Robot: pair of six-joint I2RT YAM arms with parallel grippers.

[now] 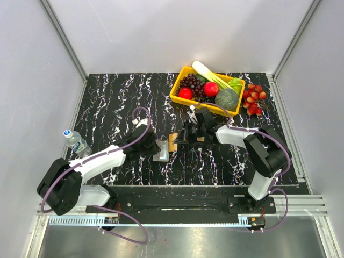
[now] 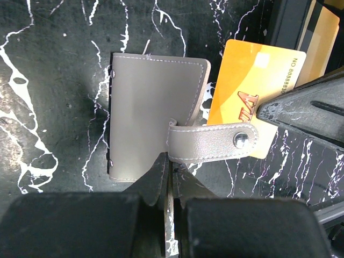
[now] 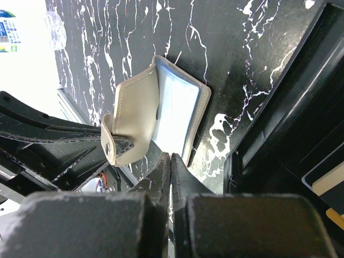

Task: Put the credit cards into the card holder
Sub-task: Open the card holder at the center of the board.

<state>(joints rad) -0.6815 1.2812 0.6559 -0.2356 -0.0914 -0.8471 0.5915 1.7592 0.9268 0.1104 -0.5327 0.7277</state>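
Left arm, right arm, jaws clamped.

I see a black table with white streaks. At the back stands a yellow basket, with red fruits beside it. In the middle lies the grey card holder, an orange card just beside it, between my black grippers. A bottle lies at the left edge.

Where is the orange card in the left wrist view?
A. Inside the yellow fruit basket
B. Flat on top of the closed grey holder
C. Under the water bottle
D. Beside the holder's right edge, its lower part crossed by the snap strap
D: the orange card shows just right of the card holder, and the strap runs across the card's lower edge.
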